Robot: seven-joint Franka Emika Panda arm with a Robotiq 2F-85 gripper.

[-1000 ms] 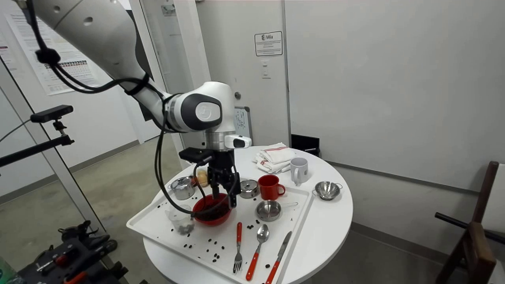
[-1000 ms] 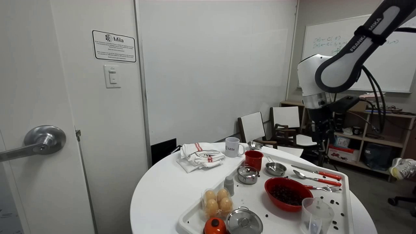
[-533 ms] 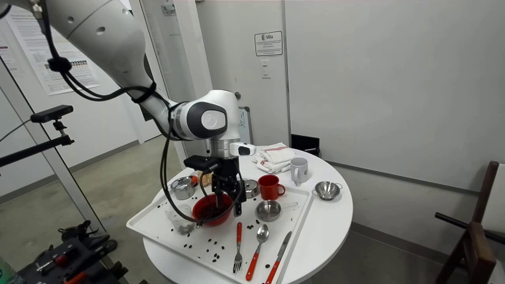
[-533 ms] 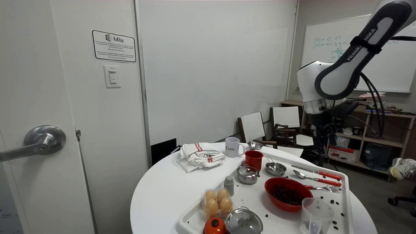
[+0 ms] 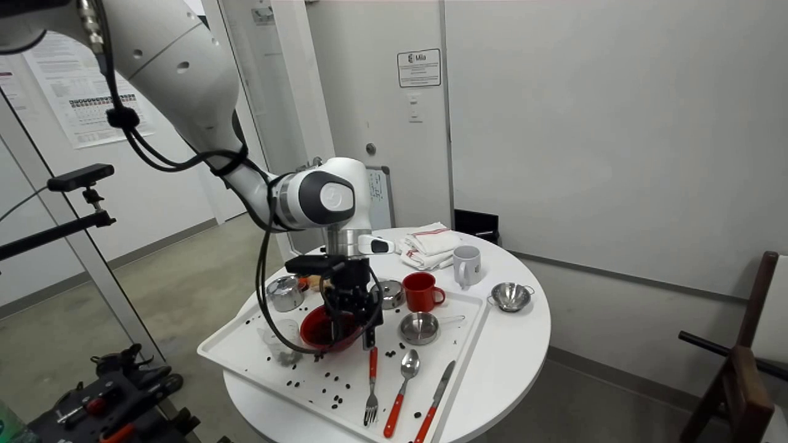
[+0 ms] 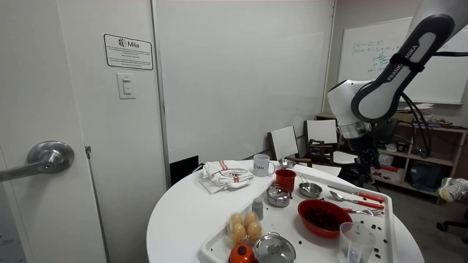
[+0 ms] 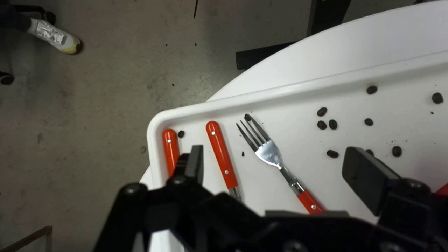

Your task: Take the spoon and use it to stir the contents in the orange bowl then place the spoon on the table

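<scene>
The spoon [image 5: 402, 387] lies on the white tray [image 5: 246, 369], with its red handle toward the tray's near edge. It also shows in an exterior view [image 6: 347, 199]; in the wrist view only its handle [image 7: 221, 150] shows, the rest hidden behind my gripper. The orange bowl [image 6: 317, 231] holds dark beans and stands on the tray; only a sliver [image 7: 443, 190] of it shows in the wrist view. The table [image 5: 517, 351] is round and white and carries the tray. My gripper [image 7: 274, 161] is open and empty above the cutlery, its fingers wide apart; it also shows beside the bowl [image 5: 353, 335].
The fork [image 7: 269, 154] lies between the spoon and the bowl, the knife [image 7: 171, 150] on the spoon's far side. A red cup [image 5: 421, 294], a small pan [image 5: 420, 330], a clear measuring cup [image 6: 356, 241] and eggs [image 6: 244, 228] stand around the bowl. Loose beans are scattered over the tray.
My arm has come down, bringing the open gripper lower over the tray. The spoon, the bowl and the other objects have not moved.
</scene>
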